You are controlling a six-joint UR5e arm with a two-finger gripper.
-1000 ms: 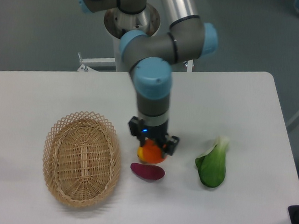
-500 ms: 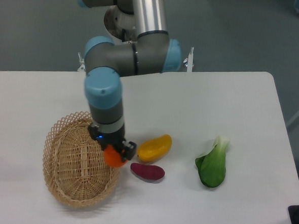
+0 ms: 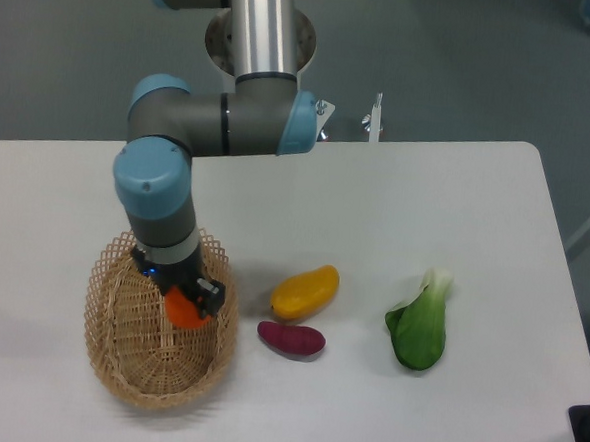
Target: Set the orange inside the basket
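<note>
The claw (image 3: 184,305) is gripping the orange (image 3: 181,308) above the wicker basket (image 3: 126,366), inside its 2 o'clock side. If released here, the orange should drop into the basket and stay there.

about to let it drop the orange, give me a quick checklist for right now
1. orange gripped in the gripper: ok.
2. Orange over the inside of the basket, not the rim: ok.
3. Height of orange above the basket floor: cannot tell.
4. Basket floor bare under the orange: ok.
5. mango and sweet potato outside the basket, away from the arm: ok.
6. bok choy far right, out of the way: ok.
</note>
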